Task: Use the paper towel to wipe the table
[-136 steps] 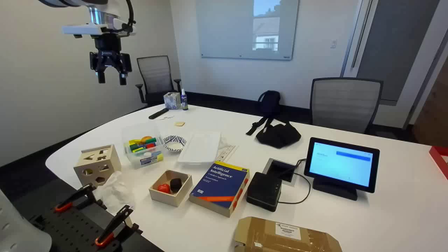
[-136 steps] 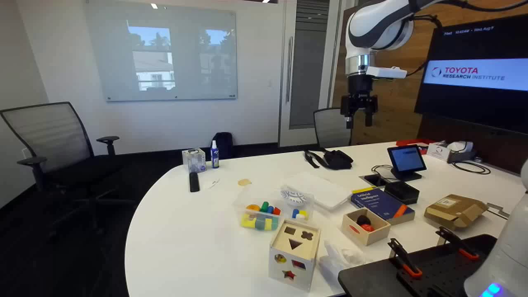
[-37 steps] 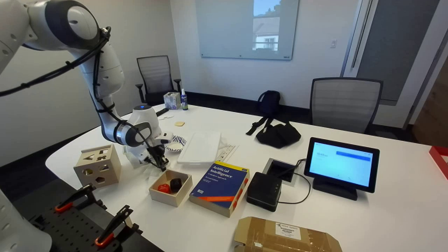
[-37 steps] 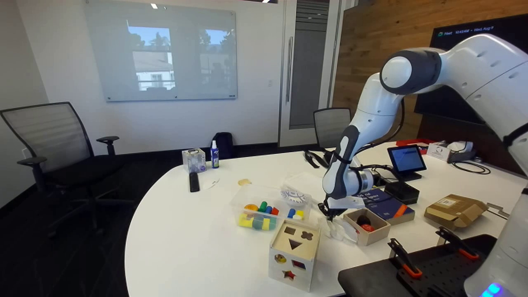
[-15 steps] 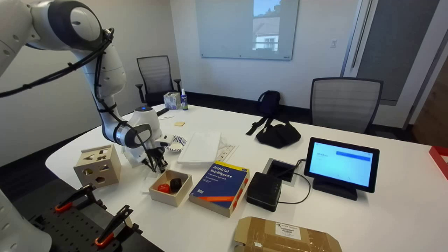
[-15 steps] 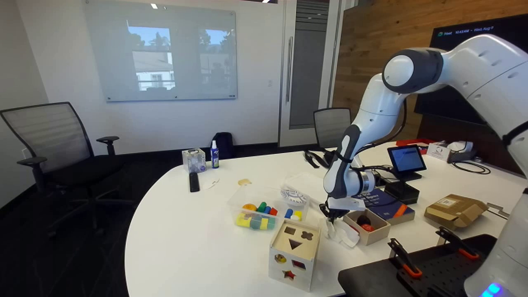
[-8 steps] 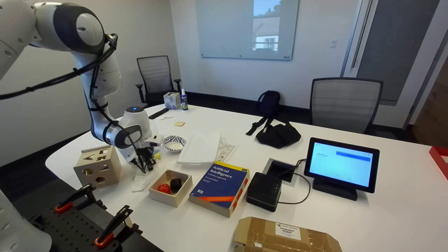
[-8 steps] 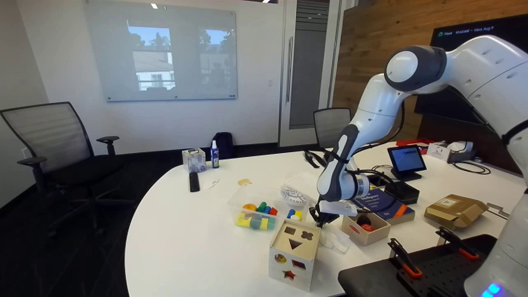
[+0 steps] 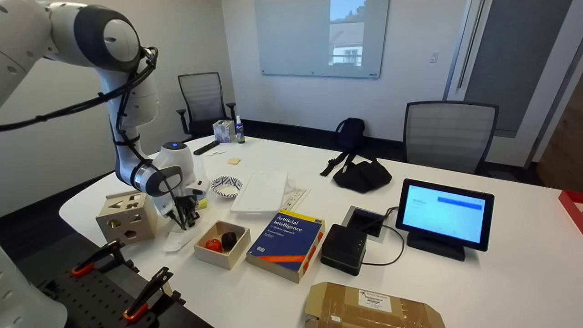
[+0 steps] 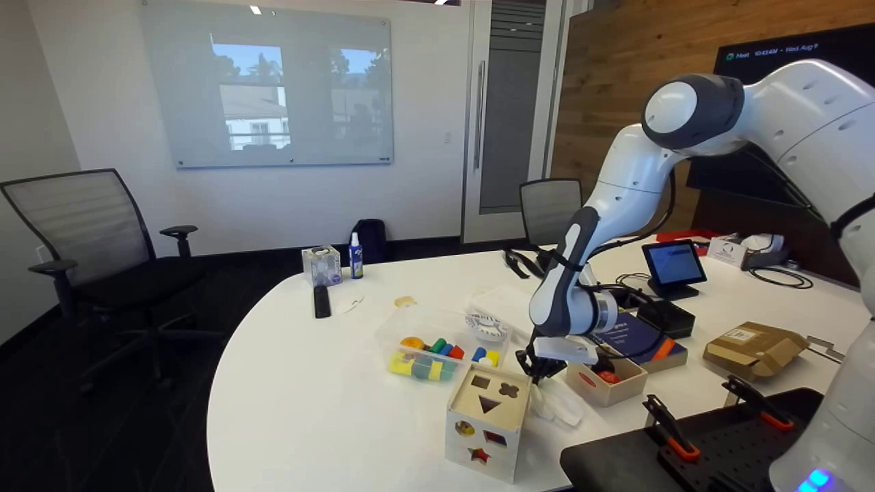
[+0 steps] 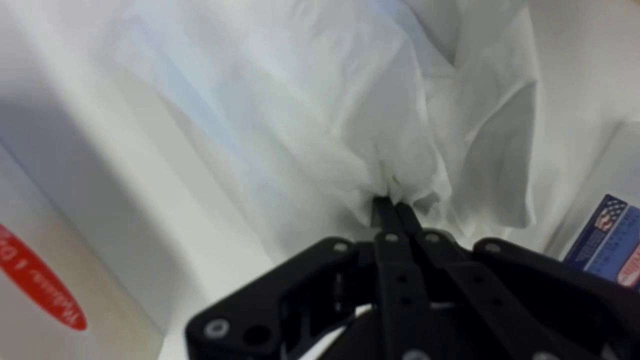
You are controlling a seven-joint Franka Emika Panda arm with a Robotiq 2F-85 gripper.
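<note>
The paper towel (image 11: 310,100), white and crumpled, spreads out from the tips of my gripper (image 11: 392,201), whose thin black fingers are together with a fold pinched between them. In an exterior view the towel (image 9: 178,240) lies on the white table (image 9: 255,303), with my gripper (image 9: 187,225) low over its far end. It sits between the wooden shape-sorter cube (image 9: 127,216) and the small open wooden box (image 9: 213,256), as the towel (image 10: 559,403) also shows in an exterior view. Part of the towel is hidden behind the gripper.
Close behind the gripper stands a clear bin (image 10: 393,352) of coloured blocks. Further along are a patterned bowl (image 9: 226,187), a white lid (image 9: 260,192), a blue book (image 9: 287,239) and a black box (image 9: 344,249). Black clamps (image 9: 150,291) stand at the table's near edge.
Earlier the gripper hung high and open, with the towel by the cube. Since then it has come down and closed on the towel; over the last second both moved back toward the cube.
</note>
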